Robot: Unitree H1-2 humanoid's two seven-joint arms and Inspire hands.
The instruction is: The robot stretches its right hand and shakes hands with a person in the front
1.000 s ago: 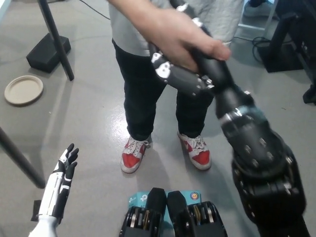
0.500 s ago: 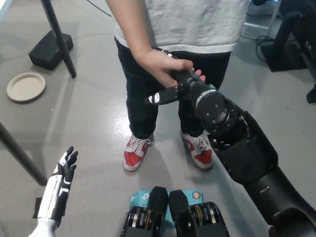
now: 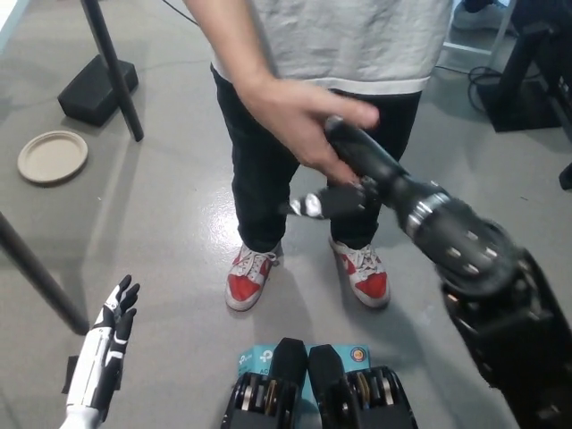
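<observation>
A person in a grey shirt (image 3: pixel 357 40), black trousers and red-and-white shoes (image 3: pixel 246 277) stands right in front. The person's hand (image 3: pixel 299 121) wraps over my black right hand (image 3: pixel 353 165), which reaches up from the lower right and is clasped in the handshake. My black forearm (image 3: pixel 456 246) fills the right side. My white left hand (image 3: pixel 107 344) rests low at the lower left, fingers straight and apart, holding nothing.
A round beige plate (image 3: pixel 52 156) lies on the grey floor at the left. A black stand pole (image 3: pixel 112 67) with a black base block (image 3: pixel 96 89) is at the upper left. Another dark pole (image 3: pixel 36 286) crosses the left edge. Dark equipment stands at the upper right.
The clasped hands have moved down from their high position a second ago and shifted slightly between frames, as in a shake. My left hand stays in place.
</observation>
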